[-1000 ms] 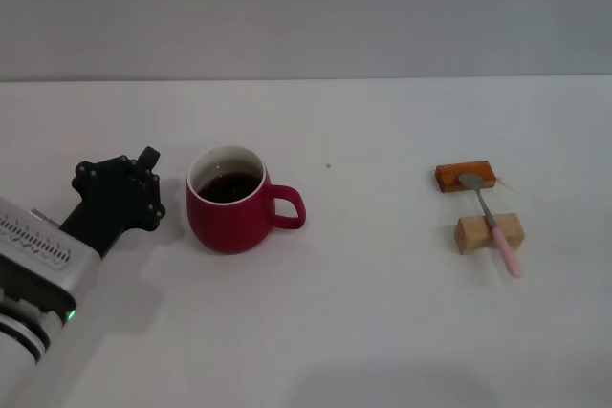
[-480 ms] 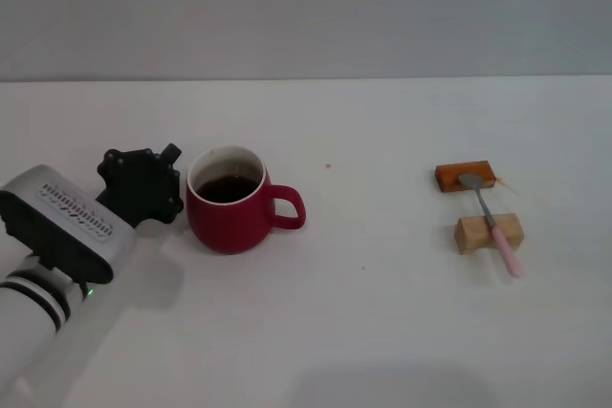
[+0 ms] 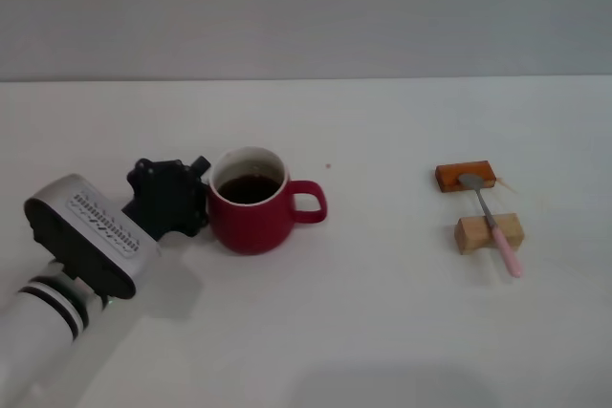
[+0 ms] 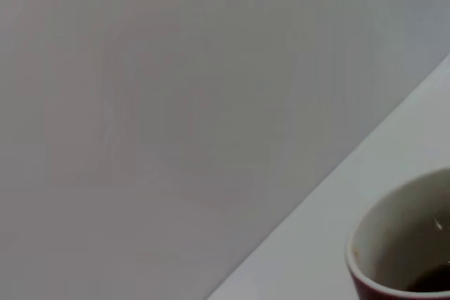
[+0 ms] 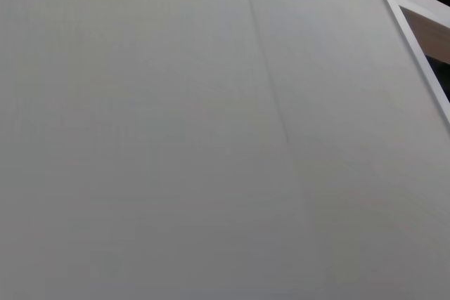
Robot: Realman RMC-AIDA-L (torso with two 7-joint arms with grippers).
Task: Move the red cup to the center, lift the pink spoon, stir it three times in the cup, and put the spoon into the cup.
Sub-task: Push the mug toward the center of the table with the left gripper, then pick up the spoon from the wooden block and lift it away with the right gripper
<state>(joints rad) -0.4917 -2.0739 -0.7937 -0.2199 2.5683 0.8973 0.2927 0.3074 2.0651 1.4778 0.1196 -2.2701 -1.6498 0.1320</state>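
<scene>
The red cup (image 3: 251,217) stands on the white table left of the middle, its handle pointing right and dark liquid inside. Its rim also shows in the left wrist view (image 4: 397,254). My left gripper (image 3: 189,194) is black and presses against the cup's left wall. The pink spoon (image 3: 492,222) lies far to the right across two small blocks, its metal bowl at the back and its pink handle toward the front. My right gripper is out of view, and the right wrist view shows a pale surface and a white-framed dark opening at the right.
The spoon rests on an orange-brown block (image 3: 466,177) and a light wooden block (image 3: 489,233). A grey wall rises behind the table's far edge (image 3: 306,79). My left forearm (image 3: 81,246) reaches in from the front left.
My left gripper has moved right to the cup's left side, and the cup has slid a short way right with it. The spoon and blocks have not moved.
</scene>
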